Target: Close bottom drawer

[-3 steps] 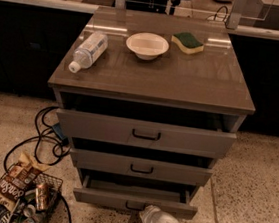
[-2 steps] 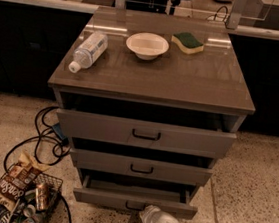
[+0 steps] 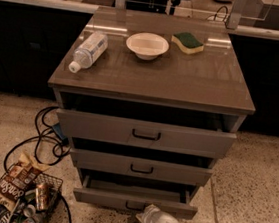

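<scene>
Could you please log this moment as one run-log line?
bottom drawer: open | gripper: low, at its front by the handle | contact: cannot tell

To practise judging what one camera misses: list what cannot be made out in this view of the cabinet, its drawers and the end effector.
Camera view:
- The end effector, low before the bottom drawer: its arm is cut off by the lower edge; contact with the drawer front unclear.
- The drawer's handle: partly covered by the end effector.
- Inside of the top drawer: shadowed under the cabinet top.
- The wire basket: cut off at the lower left corner.
</scene>
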